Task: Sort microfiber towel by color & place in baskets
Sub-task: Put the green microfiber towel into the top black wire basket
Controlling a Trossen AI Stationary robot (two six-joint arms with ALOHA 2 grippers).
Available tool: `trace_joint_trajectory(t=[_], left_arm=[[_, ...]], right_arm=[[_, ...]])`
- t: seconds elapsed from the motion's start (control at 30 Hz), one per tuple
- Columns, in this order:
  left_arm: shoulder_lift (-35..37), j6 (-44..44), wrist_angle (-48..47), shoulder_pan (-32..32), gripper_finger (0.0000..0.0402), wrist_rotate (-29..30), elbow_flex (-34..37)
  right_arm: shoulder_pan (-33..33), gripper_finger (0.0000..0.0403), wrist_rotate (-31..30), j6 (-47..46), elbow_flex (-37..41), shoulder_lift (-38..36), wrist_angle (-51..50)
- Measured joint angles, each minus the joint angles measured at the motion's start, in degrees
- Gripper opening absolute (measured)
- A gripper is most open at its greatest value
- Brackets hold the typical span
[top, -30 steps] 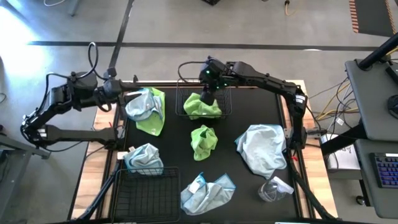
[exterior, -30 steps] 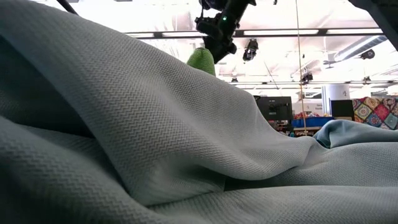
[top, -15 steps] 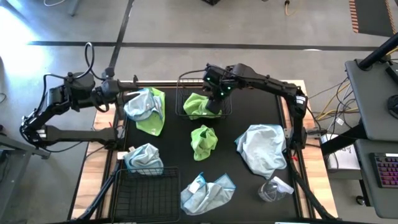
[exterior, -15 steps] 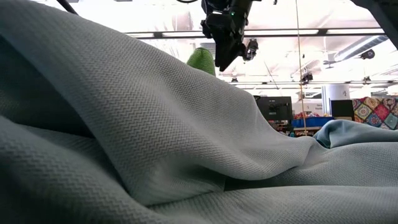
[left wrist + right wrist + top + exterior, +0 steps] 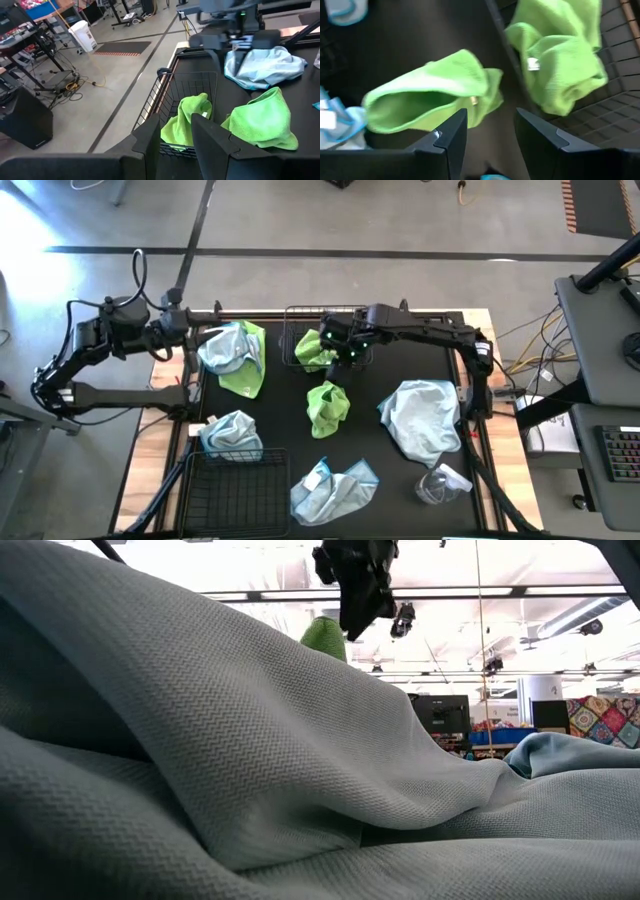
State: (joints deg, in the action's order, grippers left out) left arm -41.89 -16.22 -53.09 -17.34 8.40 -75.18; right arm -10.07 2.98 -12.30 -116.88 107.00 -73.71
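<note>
Microfiber towel: a lime one (image 5: 316,348) lies bunched inside the far basket (image 5: 294,320), apparently just dropped there.
Right pincer (image 5: 345,350): fingers apart, empty, over that basket's near edge, likely done releasing.
Next green towel (image 5: 328,406): loose on the desk (image 5: 400,360), just beside the basket, within easy reach.
Left pincer (image 5: 196,332): parted, waiting beside a blue-and-green pile (image 5: 235,355).
Near basket (image 5: 235,495): no towel in it; blue towels (image 5: 422,418) lie around it.

open hand (image 5: 490,135), green towels (image 5: 432,95) (one in basket (image 5: 615,107))
</note>
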Motion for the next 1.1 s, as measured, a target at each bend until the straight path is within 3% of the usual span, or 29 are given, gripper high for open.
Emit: trace_joint_trajectory(t=[0.53,0.63,1.1], left_arm=[[2.45,4.43,-0.01,0.0,0.0095,-2.82,0.0],[3.14,5.63,0.0,0.02,0.0095,-4.62,0.0],[6.71,6.46,-0.12,0.0,0.0095,-5.21,0.0]], right_arm=[[11.65,0.0155,-0.08,-11.17,0.0,0.0,-0.8],[13.2,0.0155,-2.56,-12.11,0.0,0.0,-0.11],[13.79,0.0155,-4.66,-9.88,0.04,4.85,2.99]])
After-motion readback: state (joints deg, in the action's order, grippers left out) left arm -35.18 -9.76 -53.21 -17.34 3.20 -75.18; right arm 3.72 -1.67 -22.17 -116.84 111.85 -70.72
